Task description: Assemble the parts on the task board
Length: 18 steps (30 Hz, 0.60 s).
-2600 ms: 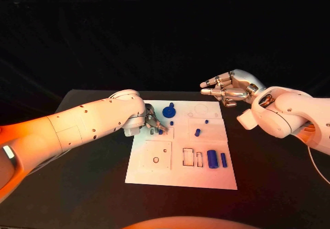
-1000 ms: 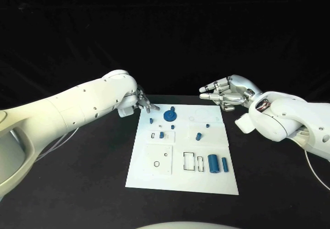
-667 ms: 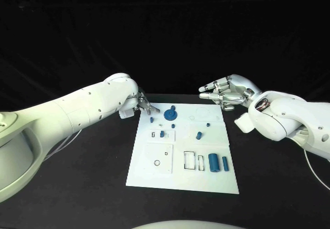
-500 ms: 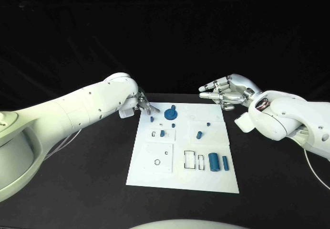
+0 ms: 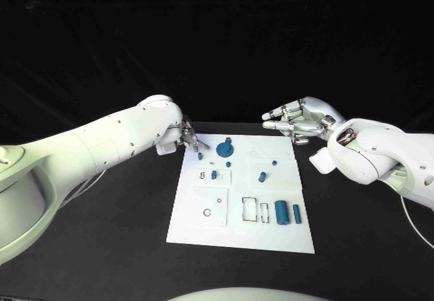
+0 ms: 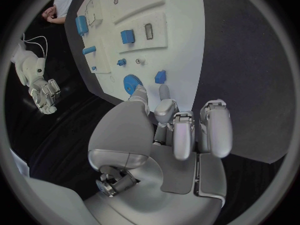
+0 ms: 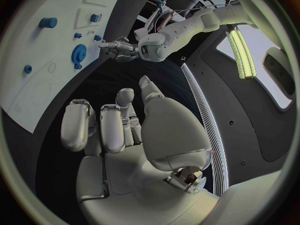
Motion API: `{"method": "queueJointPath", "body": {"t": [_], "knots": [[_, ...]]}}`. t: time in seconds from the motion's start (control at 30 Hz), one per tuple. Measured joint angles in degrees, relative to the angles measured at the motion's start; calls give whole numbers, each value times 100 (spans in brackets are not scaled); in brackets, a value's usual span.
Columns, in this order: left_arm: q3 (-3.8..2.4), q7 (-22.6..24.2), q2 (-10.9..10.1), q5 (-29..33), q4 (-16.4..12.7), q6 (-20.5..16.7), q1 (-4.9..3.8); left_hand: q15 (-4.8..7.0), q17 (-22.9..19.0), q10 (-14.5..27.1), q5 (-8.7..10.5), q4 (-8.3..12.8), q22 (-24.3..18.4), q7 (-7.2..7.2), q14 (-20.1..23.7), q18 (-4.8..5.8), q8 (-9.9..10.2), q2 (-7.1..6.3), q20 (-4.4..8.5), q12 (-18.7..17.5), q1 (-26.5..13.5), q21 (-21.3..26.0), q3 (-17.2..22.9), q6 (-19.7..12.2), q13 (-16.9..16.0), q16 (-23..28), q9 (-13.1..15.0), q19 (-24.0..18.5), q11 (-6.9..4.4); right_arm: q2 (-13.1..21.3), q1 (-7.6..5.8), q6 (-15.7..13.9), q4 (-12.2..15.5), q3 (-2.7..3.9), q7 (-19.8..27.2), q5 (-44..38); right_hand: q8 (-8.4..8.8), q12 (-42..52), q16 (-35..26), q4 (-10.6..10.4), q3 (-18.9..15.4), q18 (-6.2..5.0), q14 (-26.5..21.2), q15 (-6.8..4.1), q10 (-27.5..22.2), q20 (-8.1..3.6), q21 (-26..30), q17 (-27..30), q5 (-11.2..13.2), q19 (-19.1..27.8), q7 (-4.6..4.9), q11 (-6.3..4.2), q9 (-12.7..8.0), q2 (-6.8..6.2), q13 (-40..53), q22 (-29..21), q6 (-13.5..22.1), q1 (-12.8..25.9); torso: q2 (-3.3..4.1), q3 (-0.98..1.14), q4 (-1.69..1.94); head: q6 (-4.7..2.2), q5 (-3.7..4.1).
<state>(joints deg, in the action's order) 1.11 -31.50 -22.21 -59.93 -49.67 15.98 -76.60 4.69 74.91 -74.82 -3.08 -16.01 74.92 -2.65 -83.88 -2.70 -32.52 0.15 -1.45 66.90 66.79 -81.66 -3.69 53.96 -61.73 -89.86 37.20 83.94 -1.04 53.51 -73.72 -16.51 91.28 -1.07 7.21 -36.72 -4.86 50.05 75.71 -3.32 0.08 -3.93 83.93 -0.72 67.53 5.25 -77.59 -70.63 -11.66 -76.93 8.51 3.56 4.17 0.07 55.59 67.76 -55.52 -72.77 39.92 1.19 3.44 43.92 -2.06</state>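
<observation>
The white task board (image 5: 239, 232) lies in the middle of the black table. Blue parts are on it: a gear (image 5: 224, 149) at the far end, a small piece (image 5: 200, 155) by the left edge, small pegs (image 5: 213, 175) further in, and a thick cylinder (image 5: 281, 212) beside a slim one (image 5: 295, 213). My left hand (image 5: 188, 139) hovers at the board's far left corner. Its thumb and one finger point at the small piece (image 6: 160, 76) just beyond their tips, with nothing between them. My right hand (image 5: 300, 120) hangs above the far right corner, fingers half bent, holding nothing.
The board (image 6: 181, 45) carries raised white plates with slots and holes; one blue block (image 6: 127, 36) stands in a plate. Bare black table lies on both sides of the board. The left hand (image 7: 119, 47) is across from the right one, near the gear (image 7: 79, 52).
My left hand, low over the board's left side 2.6 s ago, has drawn back to the far left corner; over the last second it barely moves. The right hand stays put.
</observation>
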Motion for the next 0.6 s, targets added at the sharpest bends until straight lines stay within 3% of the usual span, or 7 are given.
{"method": "queueJointPath", "body": {"t": [0.6], "knots": [[2, -59, 93, -15, 162, 132, 44, 0, -1, 0, 0, 0, -1, 0, 0, 0, 0, 0, 0, 0, 0, 0, 0, -1, -1, 0, 0, 0, 0, -1, 2, 10, -1, 0, 2, 0, 0, 0, 0, 0, 0, 0, 0, 0, 0, 0, 0, 1, 0, 0, 0, 0, 0, 0, 0, 0, 0, 0, 0, -3, -2, 28, -9]]}}
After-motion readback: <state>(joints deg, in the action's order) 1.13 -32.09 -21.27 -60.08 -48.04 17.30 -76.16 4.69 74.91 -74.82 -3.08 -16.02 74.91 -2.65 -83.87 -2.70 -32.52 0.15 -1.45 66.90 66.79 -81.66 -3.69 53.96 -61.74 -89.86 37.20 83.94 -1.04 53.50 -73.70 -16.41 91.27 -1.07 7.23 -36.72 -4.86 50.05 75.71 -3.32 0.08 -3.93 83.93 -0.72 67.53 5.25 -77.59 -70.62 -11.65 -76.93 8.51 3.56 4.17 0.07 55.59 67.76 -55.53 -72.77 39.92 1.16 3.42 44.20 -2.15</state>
